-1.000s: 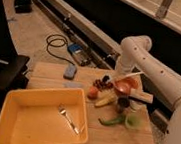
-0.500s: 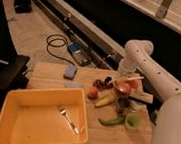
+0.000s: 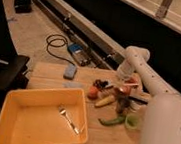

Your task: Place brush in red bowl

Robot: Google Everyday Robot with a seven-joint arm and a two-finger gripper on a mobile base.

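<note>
The red bowl [image 3: 128,87] sits at the far right of the wooden table [image 3: 109,140], partly hidden by my arm. The brush [image 3: 136,99] lies just right of and in front of the bowl, its thin dark part pointing right; its bristle head is not clear. My gripper [image 3: 120,84] hangs from the white arm, down at the bowl's left rim. I cannot make out anything held in it.
A big yellow tray [image 3: 14,121] holding a metal fork [image 3: 69,119] fills the front left. A blue sponge [image 3: 70,72], dark grapes [image 3: 101,83], an orange fruit [image 3: 93,92], a banana [image 3: 105,101], a green pepper [image 3: 111,121] and a green cup [image 3: 133,122] crowd the table.
My arm has swung toward the camera and now fills the lower right. The gripper has dropped closer to the red bowl. The white stick at the bowl has moved down. The other table objects have not moved.
</note>
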